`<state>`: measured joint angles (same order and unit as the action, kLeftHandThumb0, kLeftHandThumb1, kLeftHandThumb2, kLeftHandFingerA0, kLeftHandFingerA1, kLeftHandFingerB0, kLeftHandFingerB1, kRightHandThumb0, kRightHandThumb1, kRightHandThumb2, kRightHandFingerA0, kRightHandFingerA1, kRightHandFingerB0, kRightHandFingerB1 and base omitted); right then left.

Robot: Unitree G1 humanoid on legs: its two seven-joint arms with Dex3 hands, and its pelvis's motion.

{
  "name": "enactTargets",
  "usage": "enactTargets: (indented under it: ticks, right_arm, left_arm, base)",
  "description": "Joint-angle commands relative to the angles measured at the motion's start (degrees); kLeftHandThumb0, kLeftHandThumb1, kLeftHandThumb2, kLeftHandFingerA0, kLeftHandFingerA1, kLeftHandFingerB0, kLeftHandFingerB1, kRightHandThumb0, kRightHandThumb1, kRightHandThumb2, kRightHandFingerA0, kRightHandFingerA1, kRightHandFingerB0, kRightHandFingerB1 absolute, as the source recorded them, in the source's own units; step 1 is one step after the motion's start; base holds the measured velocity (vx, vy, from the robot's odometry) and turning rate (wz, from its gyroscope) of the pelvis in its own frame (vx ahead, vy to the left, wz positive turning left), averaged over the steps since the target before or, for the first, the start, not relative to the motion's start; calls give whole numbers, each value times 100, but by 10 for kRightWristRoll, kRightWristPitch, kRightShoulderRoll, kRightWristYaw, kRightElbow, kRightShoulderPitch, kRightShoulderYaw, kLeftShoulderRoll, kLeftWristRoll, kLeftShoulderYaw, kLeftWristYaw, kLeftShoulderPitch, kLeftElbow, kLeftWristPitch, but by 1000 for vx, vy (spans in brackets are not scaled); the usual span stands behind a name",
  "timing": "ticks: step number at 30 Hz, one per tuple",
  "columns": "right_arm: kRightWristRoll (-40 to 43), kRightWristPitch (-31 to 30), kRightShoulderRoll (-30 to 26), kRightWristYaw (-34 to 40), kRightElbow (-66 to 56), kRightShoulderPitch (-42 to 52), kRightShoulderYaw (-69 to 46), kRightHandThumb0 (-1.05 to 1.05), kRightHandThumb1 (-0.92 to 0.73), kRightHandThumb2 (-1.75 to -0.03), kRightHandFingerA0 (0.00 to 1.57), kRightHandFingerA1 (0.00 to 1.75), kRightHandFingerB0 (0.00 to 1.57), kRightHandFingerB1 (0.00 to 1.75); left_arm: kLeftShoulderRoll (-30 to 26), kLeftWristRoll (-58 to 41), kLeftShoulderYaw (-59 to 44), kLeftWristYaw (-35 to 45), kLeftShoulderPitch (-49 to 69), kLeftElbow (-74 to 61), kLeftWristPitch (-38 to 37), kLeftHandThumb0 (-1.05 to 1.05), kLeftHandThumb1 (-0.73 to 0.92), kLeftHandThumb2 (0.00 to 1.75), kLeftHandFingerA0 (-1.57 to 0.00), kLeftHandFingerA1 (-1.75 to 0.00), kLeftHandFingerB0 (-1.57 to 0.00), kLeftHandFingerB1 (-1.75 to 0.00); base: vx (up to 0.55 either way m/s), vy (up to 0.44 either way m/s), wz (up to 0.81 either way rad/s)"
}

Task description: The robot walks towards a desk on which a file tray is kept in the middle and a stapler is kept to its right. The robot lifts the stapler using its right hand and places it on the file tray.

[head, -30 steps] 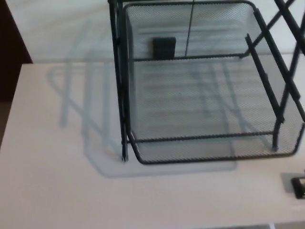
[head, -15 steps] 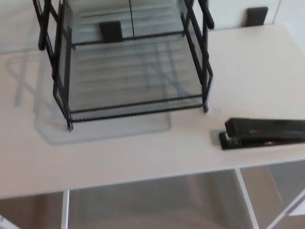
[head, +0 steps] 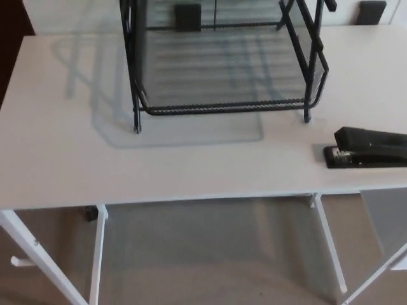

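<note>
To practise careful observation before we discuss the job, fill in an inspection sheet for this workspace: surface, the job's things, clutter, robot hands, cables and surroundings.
Surface: white desk, with the tray's shadow lying on it.
Job's things: black mesh file tray stands at the middle back. The black stapler lies flat to the tray's right, apart from it, with its far end cut off by the picture edge.
Clutter: nothing seen.
Robot hands: neither is in view.
Cables: nothing seen.
Surroundings: white desk legs over a beige floor. A dark block sits behind the desk, too unclear to name.
</note>
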<state>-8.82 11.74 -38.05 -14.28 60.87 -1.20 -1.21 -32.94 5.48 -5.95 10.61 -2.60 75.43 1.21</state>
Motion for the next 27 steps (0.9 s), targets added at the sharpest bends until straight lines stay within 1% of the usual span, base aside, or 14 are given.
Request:
enactTargets:
  ticks: [1,7,9,15,23,27]
  right_arm:
    - [13,21,2,-11,10,1,-10,-74,-53,-94,2,28,5,31]
    - [11,28,2,-12,13,9,-14,-74,-53,-94,2,28,5,31]
    - [10,27,3,-12,13,4,-15,-74,-53,-94,2,28,5,31]
    - [12,30,9,-10,14,8,-19,-74,-53,-94,2,28,5,31]
    - [15,35,15,-8,21,19,-25,-74,-53,-94,2,28,5,31]
    - [14,36,16,-7,23,20,-25,-74,-53,-94,2,28,5,31]
  left_arm:
    - [-7,1,-1,3,-3,0,-3,-68,39,123,-65,-91,-42,-79]
    - [-7,2,0,3,3,0,-5,-68,39,123,-65,-91,-42,-79]
    - [-8,1,-1,3,0,0,-4,-68,39,123,-65,-91,-42,-79]
    - [-14,4,2,5,-9,-1,-2,-68,39,123,-65,-91,-42,-79]
    - [-19,9,11,6,-16,-1,1,-68,39,123,-65,-91,-42,-79]
    - [-20,9,12,6,-16,0,1,-68,39,123,-65,-91,-42,-79]
  base:
    - [-100,-117,0]
    - [-57,-276,6]
    - [-45,-114,-1]
    - [0,0,0]
    - [-4,142,3]
    - [78,36,8]
